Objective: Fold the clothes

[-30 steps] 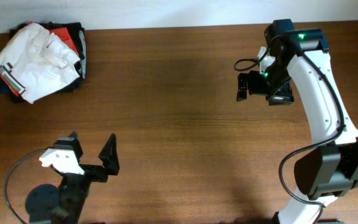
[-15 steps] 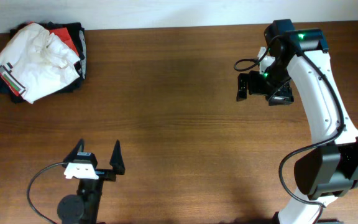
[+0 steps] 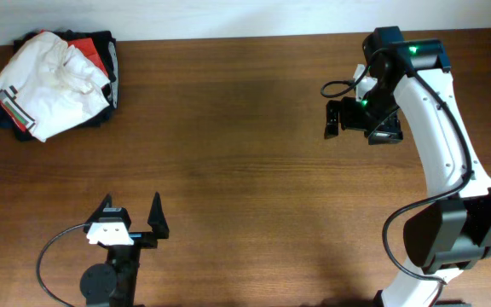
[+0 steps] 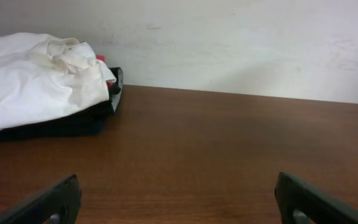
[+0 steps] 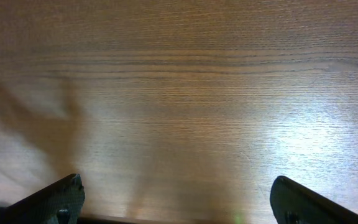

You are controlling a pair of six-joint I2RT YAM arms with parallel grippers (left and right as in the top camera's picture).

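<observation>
White T-shirt [image 3: 45, 81], one, crumpled at far left of tabletop [image 3: 228, 170], atop one red T-shirt [image 3: 82, 43] and dark garments [image 3: 110, 53]. Left fingers [image 4: 55, 200] and right fingers [image 5: 58, 196] both spread apart, empty, well apart from the pile.

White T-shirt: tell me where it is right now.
In the overhead view the white T-shirt lies crumpled atop the dark garments at the far left corner of the table.

Lighting is even and moderate; the right wrist view shows glare on the brown wooden table [image 5: 328, 124] and soft shadows toward the left edge.
</observation>
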